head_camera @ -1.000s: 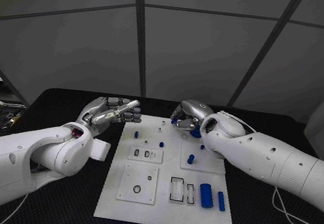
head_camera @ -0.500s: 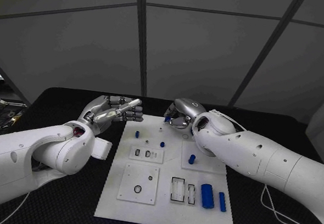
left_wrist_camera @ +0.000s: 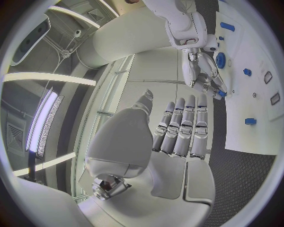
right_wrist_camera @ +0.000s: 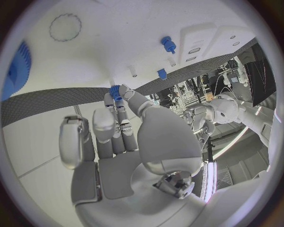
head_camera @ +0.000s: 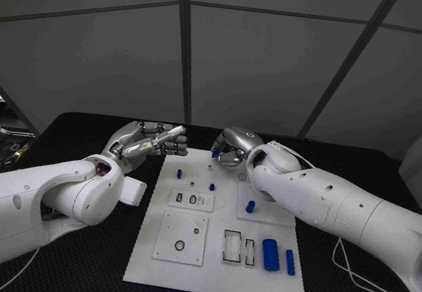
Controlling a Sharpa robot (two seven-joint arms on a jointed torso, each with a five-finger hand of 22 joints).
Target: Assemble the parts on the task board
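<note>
The white task board (head_camera: 217, 262) lies mid-table. My right hand (head_camera: 234, 149) hovers over its far edge and pinches a small blue part (head_camera: 215, 154) between thumb and fingertips; the right wrist view shows this small blue part (right_wrist_camera: 115, 92) at the fingertips (right_wrist_camera: 125, 92). My left hand (head_camera: 149, 142) is raised beside the board's far left corner, fingers straight, holding nothing. In the left wrist view its fingers (left_wrist_camera: 183, 125) point toward the right hand (left_wrist_camera: 201, 71). A blue gear (left_wrist_camera: 220, 60) lies on the board under the right hand.
Blue pegs (head_camera: 178, 174) (head_camera: 211, 187) (head_camera: 250, 207) stand on the board's far half. Two blue cylinders (head_camera: 270, 255) (head_camera: 288, 261) lie at its near right beside rectangular slots (head_camera: 231, 246). A white square plate (head_camera: 180, 238) with a ring sits at the near left.
My right hand has shifted left along the board's far edge with the small blue part. The left hand's fingers have stayed straight.
</note>
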